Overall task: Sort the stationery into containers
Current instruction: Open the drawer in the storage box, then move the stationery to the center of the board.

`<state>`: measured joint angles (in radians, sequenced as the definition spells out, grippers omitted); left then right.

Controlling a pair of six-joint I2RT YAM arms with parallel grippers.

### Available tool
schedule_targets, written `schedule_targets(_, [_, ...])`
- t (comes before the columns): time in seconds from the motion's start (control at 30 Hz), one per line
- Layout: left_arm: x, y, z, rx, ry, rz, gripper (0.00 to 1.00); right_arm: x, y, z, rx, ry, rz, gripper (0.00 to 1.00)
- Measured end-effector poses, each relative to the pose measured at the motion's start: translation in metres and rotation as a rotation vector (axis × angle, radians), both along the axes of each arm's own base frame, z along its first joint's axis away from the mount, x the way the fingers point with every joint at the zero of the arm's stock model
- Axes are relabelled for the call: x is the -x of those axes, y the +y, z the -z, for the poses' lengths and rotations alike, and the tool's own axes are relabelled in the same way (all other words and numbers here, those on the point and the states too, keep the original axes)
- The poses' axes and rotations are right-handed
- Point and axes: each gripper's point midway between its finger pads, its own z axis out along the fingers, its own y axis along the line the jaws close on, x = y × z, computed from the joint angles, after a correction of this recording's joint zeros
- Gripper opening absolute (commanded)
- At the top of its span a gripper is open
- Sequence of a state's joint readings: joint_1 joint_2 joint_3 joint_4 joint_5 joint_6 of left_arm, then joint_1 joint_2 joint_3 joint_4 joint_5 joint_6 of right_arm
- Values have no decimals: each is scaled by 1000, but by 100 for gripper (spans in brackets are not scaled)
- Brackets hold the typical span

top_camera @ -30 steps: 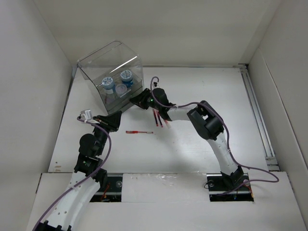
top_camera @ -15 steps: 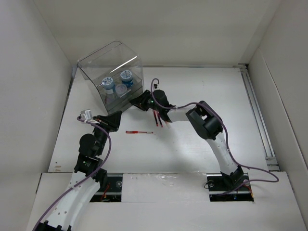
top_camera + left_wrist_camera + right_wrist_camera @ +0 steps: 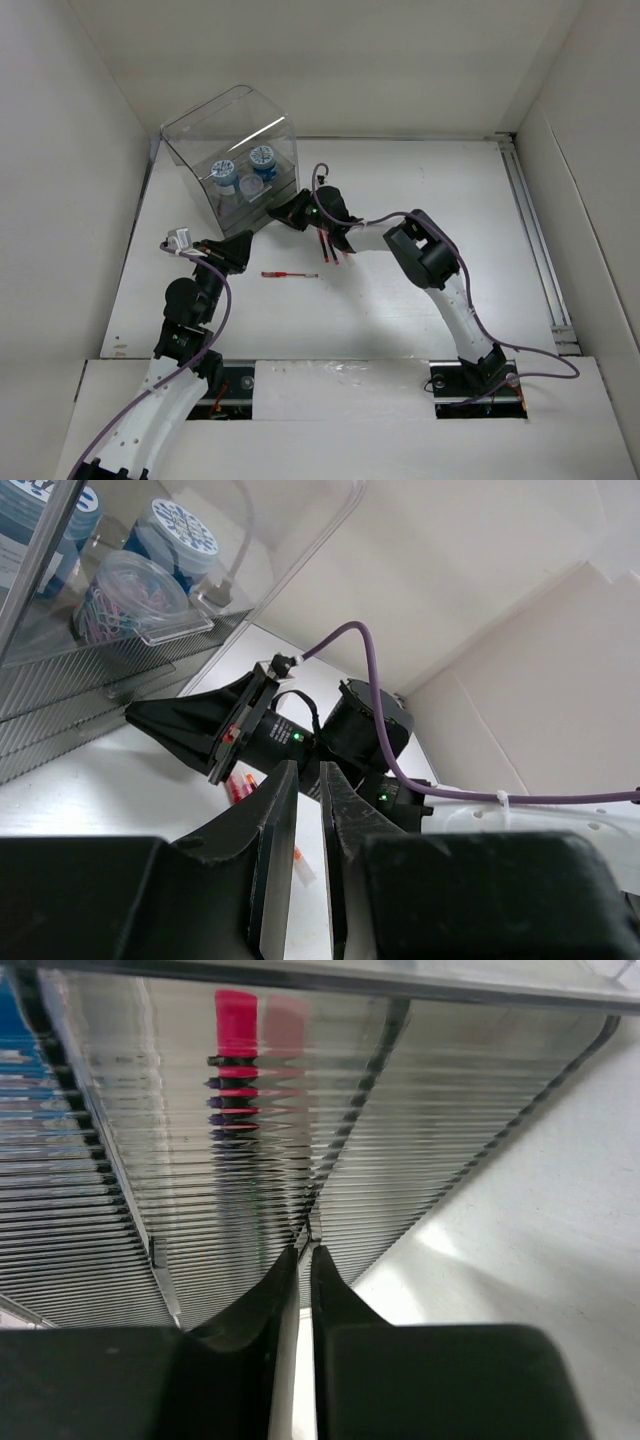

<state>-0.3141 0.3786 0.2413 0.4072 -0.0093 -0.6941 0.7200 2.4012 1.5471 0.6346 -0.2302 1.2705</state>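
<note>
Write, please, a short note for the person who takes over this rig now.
Left gripper: shut, empty, near a corner of the clear acrylic box.
Right gripper: jaws almost closed at the ribbed drawers; whether it grips anything is unclear.
Done: three round tubs in the box; pink-capped marker seen through a drawer front.
To do: one red pen lies free on the table; more red pens under the right arm.

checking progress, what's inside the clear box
Inside the clear box: two blue-lidded tubs, one tub of coloured clips. A pink-capped marker shows through the ribbed drawer; other drawer contents are blurred.
</note>
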Motion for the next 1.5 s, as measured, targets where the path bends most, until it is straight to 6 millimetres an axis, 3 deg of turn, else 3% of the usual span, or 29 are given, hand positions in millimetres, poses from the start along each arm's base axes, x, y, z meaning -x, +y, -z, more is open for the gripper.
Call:
schedule_targets(0.1, [0,0,0,0,0,0,12,0,0,0,-11,13,0,0])
schedule_targets(0.3, [0,0,0,0,0,0,12,8,-6,6,-37,21,4,0])
schedule_targets(0.73, [0,0,2,-1,2,2,12,73,-53,11,-18,84,-22,0])
schedule_targets(1.07, [0,-1,0,1,-6,5,12,102,-72,16,15,97,-33,1])
schedule_targets(1.23, [0,-2,0,1,-6,8,12,106,-76,20,37,84,-36,60])
schedule_targets(1.37, [-1,-2,-1,2,-9,8,12,111,-83,25,97,75,-44,67])
schedule_targets(1.5, [-2,-2,2,-1,0,8,12,116,-88,10,154,29,-54,67])
